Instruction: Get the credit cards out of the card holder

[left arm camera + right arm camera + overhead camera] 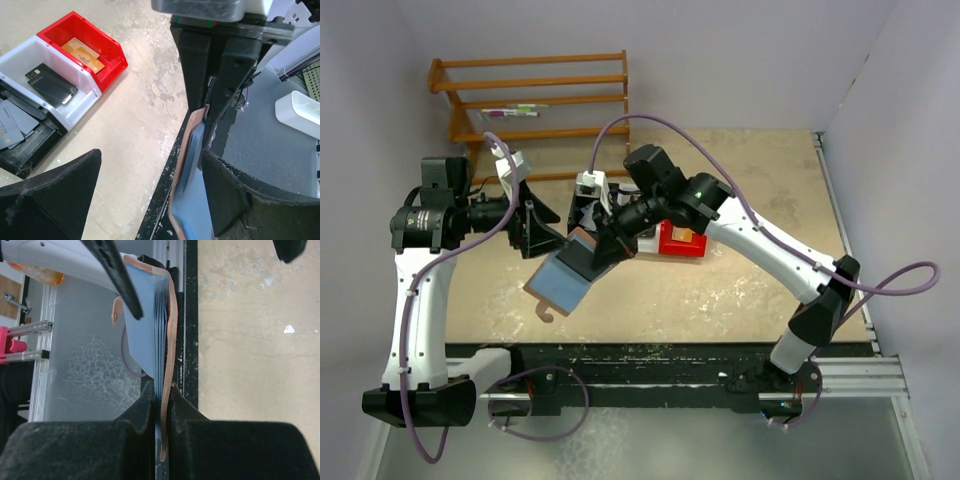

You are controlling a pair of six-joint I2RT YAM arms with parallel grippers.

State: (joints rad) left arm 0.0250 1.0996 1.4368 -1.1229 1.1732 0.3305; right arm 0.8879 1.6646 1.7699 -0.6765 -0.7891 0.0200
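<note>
R end effector [161, 395] clamped on card holder [145, 330] edge; L end effector [152, 154] wide open around it.

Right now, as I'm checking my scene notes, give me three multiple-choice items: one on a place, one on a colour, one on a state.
1. Where is the golden-yellow card? A) white bin B) red bin C) bare table
2. The lining of the card holder is? A) light blue B) green C) black
3. The right claw is? A) wide open B) out of view C) shut on the card holder
Answers: B, it lies inside the red walls; A, blue shows on the opened holder; C, it pinches the holder's edge.
</note>
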